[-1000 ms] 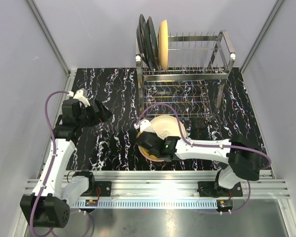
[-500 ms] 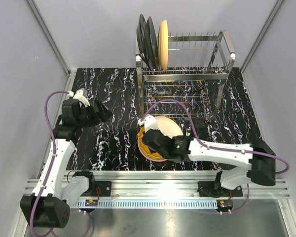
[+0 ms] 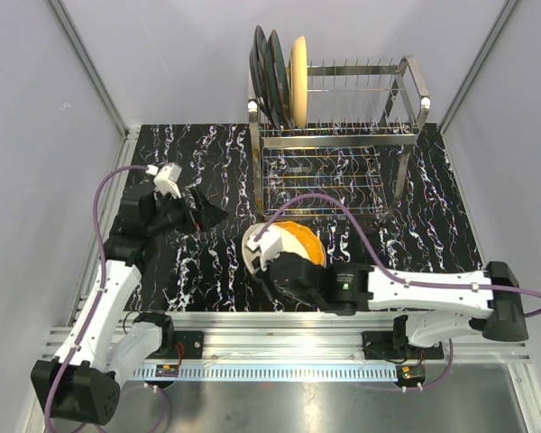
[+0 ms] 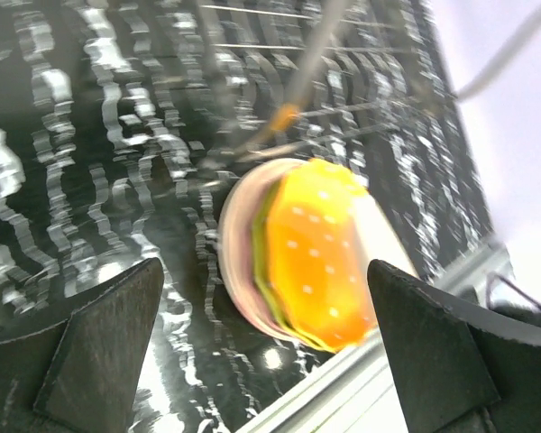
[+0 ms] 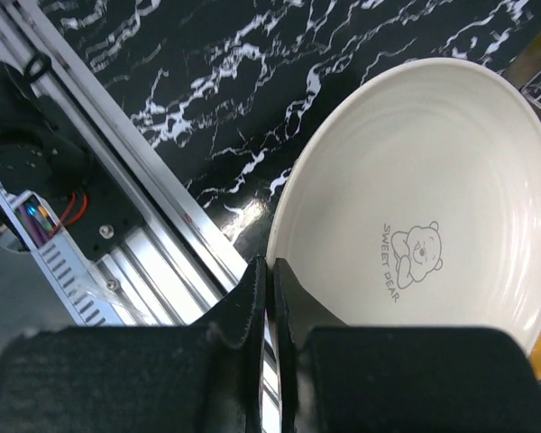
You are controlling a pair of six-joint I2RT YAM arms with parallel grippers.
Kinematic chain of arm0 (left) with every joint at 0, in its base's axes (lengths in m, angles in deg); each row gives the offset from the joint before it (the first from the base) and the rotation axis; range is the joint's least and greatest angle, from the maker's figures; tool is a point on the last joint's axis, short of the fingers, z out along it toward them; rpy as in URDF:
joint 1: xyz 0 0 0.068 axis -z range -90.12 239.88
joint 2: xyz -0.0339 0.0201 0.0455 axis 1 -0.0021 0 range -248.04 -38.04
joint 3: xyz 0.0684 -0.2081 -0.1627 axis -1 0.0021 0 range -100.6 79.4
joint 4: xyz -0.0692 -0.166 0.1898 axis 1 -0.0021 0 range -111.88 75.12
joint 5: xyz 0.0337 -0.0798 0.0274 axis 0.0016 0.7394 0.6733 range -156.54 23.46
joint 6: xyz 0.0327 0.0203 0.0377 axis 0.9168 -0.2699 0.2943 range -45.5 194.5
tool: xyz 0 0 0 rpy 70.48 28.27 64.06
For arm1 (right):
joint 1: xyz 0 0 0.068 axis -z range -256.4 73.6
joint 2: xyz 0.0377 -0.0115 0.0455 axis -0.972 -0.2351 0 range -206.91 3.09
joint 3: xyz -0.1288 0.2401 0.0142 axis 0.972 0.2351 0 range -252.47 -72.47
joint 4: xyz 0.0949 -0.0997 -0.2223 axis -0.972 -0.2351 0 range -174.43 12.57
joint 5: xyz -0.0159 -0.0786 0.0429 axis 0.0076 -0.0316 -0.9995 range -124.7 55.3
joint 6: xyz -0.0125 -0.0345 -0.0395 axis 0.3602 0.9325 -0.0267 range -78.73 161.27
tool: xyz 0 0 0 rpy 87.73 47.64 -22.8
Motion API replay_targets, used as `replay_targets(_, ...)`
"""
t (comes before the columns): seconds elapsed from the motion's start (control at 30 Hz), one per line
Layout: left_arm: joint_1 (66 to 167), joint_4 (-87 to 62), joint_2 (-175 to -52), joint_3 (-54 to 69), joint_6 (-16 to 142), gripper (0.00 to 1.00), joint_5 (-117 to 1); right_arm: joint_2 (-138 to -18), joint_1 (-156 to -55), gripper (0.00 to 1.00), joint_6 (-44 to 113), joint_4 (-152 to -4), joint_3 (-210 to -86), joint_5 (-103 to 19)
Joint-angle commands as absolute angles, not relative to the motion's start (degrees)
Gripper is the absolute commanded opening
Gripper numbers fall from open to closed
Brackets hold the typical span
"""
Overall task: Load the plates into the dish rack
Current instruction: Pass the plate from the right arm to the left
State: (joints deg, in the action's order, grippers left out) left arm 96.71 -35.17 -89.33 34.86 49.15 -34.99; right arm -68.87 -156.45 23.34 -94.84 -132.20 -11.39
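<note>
My right gripper (image 5: 270, 266) is shut on the rim of a cream plate (image 5: 415, 189) printed with a small bear. In the top view this plate (image 3: 251, 245) is tilted up at the left edge of the stack, with the right gripper (image 3: 265, 260) at its near rim. An orange plate (image 3: 299, 242) tops the stack of plates; pink and green rims show under it (image 4: 320, 262). My left gripper (image 4: 266, 275) is open, left of the stack and apart from it (image 3: 207, 213). The dish rack (image 3: 415, 86) stands behind, holding three dark plates (image 3: 263, 77) and a cream-yellow one (image 3: 298, 72) at its left end.
An aluminium rail (image 3: 288, 329) runs along the table's near edge, close under the held plate (image 5: 117, 180). Grey walls close in both sides. A purple cable (image 3: 343, 212) loops from the right arm between the stack and the rack's lower tier.
The right gripper closed on the cream plate's rim and drew it left and up off the stack, uncovering the orange plate. The left arm swung right, toward the stack.
</note>
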Motion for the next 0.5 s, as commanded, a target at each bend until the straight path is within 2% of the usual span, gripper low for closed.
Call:
replay_targets(0.0,99.71,-29.21,-86.65,34.75,48.83,0.99,-29.54,-73.28,-157.96,0.00,25.45,-93.25,-136.54,-10.98)
replay_targets(0.2,106.48,-32.71,-89.80,33.61,51.29,0.99,-32.17,-79.61,-160.69,0.00,28.26,-94.21,-141.99,-7.82)
replay_targets(0.47,108.25,-41.24,-97.01,30.71,53.49,0.99,-35.59,-82.51,-164.29,0.00,31.43,-97.64,-147.35,0.45)
